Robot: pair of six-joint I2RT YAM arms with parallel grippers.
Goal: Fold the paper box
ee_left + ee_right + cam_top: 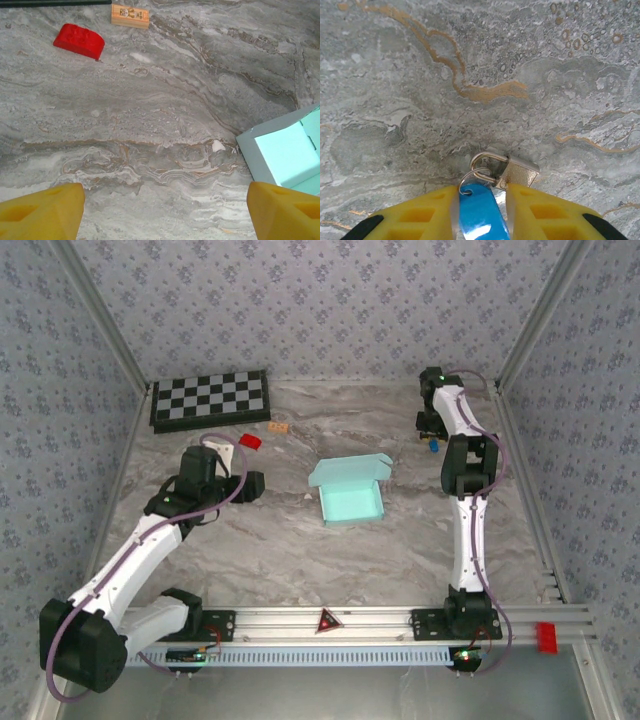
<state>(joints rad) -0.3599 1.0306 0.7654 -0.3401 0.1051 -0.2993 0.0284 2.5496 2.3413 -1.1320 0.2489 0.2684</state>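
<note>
The paper box [350, 502] lies in the middle of the table, pale cyan, an open tray with its lid [348, 472] standing up at the back. One corner of the box [285, 155] also shows at the right of the left wrist view. My left gripper [228, 452] hovers left of the box, its jaws [164, 192] open wide over bare table. My right gripper [432, 440] is at the far right of the table, away from the box. Its fingers [481, 192] are shut on a blue key tag [480, 210] ringed to a small padlock [520, 172].
A black-and-white checkerboard [210, 398] lies at the back left. A small red block [250, 441] [80, 41] and a small wooden piece [278, 427] [130, 15] sit just ahead of the left gripper. Patterned walls close in three sides.
</note>
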